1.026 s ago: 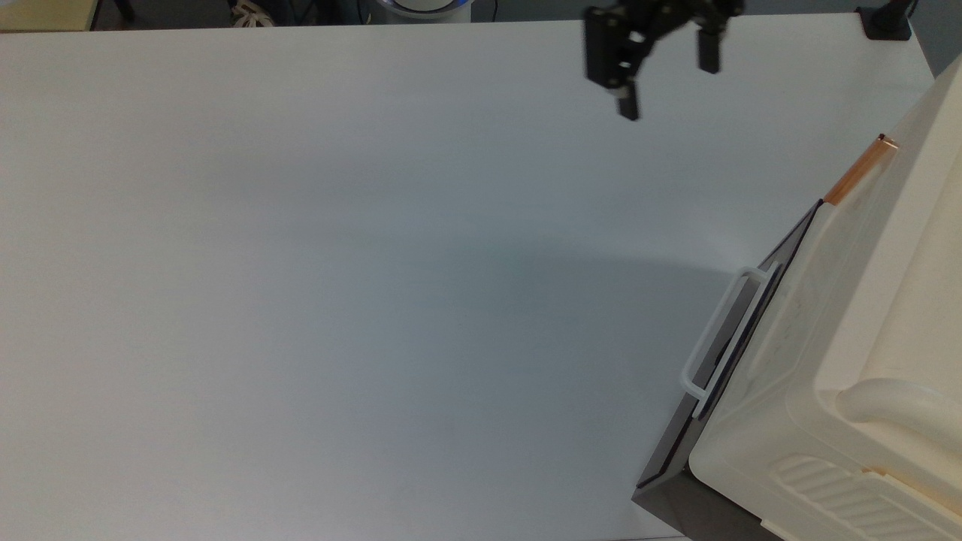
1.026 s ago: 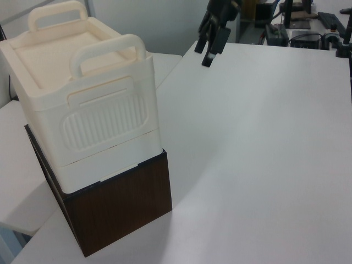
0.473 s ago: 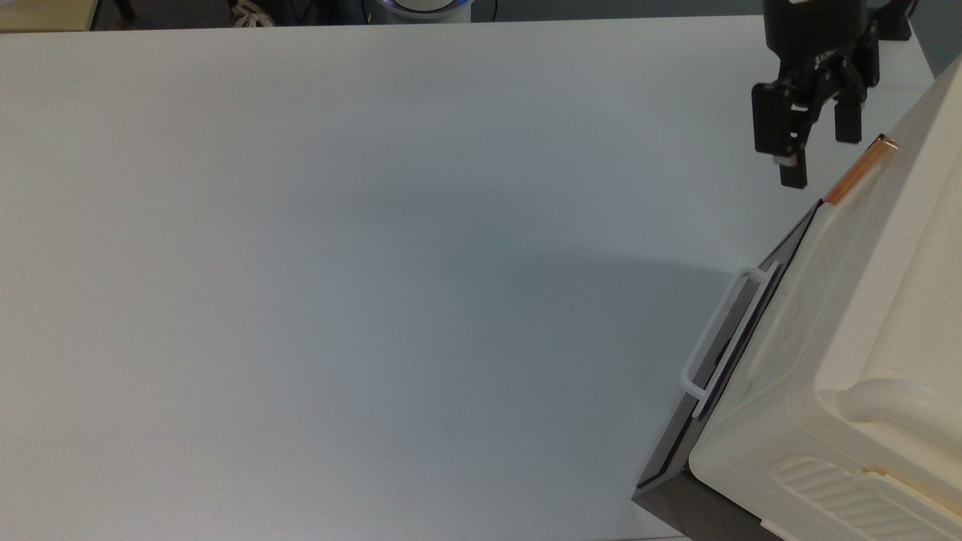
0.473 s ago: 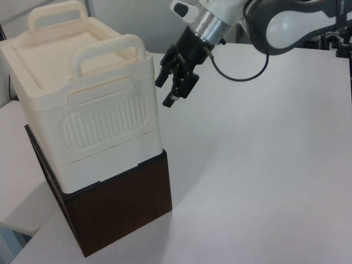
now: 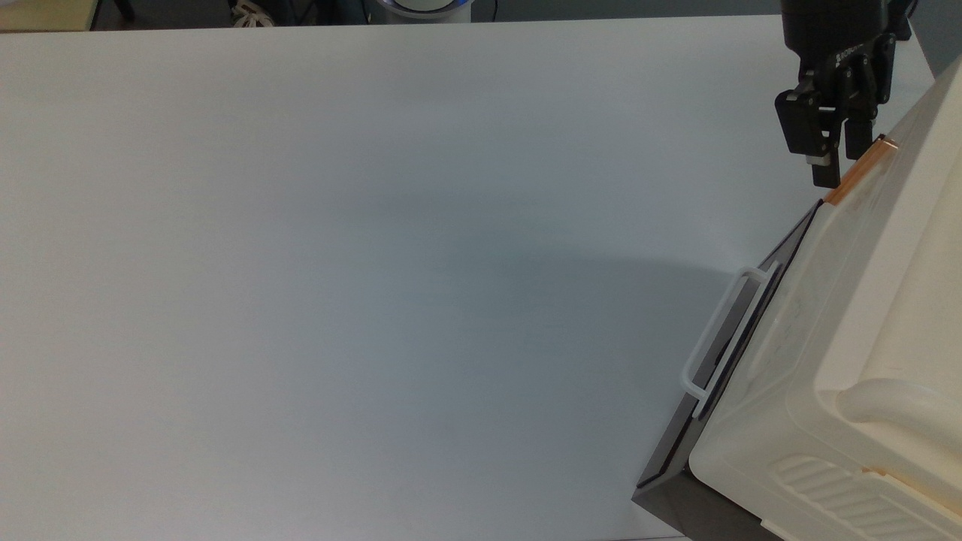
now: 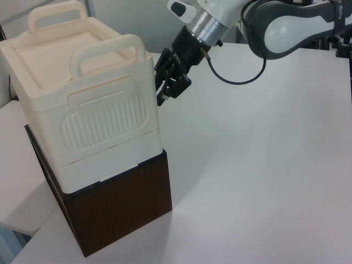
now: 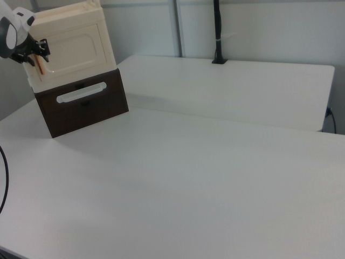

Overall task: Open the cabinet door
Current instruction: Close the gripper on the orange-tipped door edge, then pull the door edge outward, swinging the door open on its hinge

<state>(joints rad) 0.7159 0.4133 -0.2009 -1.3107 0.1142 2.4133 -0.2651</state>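
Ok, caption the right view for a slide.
Gripper at the copper strip of the closed cabinet door, above the dark drawer.

My top view looks steeply down on the white table [image 5: 376,263], cabinet [image 5: 849,361] at its right edge. My left view stands close behind the cabinet [image 6: 88,110], facing along the table. My right view (the farthest) faces the cabinet's [image 7: 75,75] front. All share it.

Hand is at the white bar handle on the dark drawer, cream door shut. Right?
Not quite. The hand is at the copper strip on the cream door's edge, above the white bar handle, as the top view shows. The door is shut.
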